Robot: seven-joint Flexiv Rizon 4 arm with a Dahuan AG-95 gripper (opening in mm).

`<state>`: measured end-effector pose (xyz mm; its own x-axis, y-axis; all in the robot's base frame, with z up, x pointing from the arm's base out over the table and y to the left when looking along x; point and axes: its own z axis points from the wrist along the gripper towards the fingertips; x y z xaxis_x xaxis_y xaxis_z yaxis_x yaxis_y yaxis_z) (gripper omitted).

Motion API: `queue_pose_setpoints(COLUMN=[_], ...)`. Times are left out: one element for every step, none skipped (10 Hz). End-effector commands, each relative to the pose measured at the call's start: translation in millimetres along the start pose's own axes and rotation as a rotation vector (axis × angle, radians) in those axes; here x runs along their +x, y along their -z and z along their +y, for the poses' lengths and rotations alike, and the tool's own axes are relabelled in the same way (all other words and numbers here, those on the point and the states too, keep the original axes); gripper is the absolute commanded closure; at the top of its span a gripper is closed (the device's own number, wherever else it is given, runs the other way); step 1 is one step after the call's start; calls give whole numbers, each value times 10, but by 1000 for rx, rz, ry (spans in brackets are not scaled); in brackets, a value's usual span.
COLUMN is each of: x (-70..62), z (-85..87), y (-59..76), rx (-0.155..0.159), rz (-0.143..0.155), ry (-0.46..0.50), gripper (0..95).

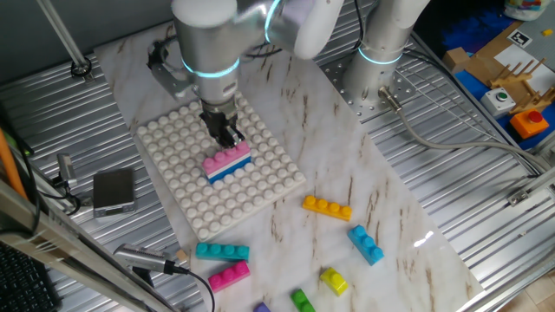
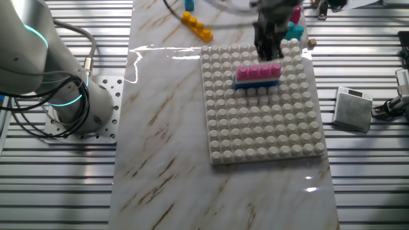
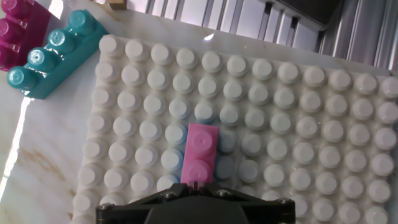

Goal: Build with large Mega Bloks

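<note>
A pink brick [image 1: 227, 158] sits stacked on a white brick over a blue brick [image 1: 231, 170] near the middle of the white studded baseplate [image 1: 186, 139]. The other fixed view shows the same stack, pink [image 2: 258, 71] over white over blue [image 2: 258, 81], on the baseplate [image 2: 262, 134]. My gripper [image 1: 228, 137] hangs straight over the pink brick, at its far end, with its tips well above the brick's top [image 2: 268, 50]. In the hand view the pink brick [image 3: 200, 155] lies just ahead of my gripper [image 3: 194, 185]. The jaws are closed together with nothing between them.
Loose bricks lie on the marble beyond the plate: orange [image 1: 327, 207], blue [image 1: 366, 243], teal [image 1: 222, 251], magenta [image 1: 229, 276], yellow [image 1: 334, 280], green [image 1: 302, 301]. Teal [image 3: 53, 53] and magenta [image 3: 18, 28] bricks lie by the plate's corner. A grey box [image 1: 114, 191] sits on the slatted surface beside it.
</note>
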<state>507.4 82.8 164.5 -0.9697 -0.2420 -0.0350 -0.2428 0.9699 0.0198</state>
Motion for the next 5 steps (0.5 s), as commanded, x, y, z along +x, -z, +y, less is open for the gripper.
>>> queue_pose_setpoints(x=[-155,-195,-215,-215,-212], z=[-1,-5,1,2,10], y=[-37,-23,-20,-18,-25], rx=[0,1,0,0,1], rz=[7,8,7,6,10], ry=[6,14,25,26,32], gripper=[950,950,950,950,950])
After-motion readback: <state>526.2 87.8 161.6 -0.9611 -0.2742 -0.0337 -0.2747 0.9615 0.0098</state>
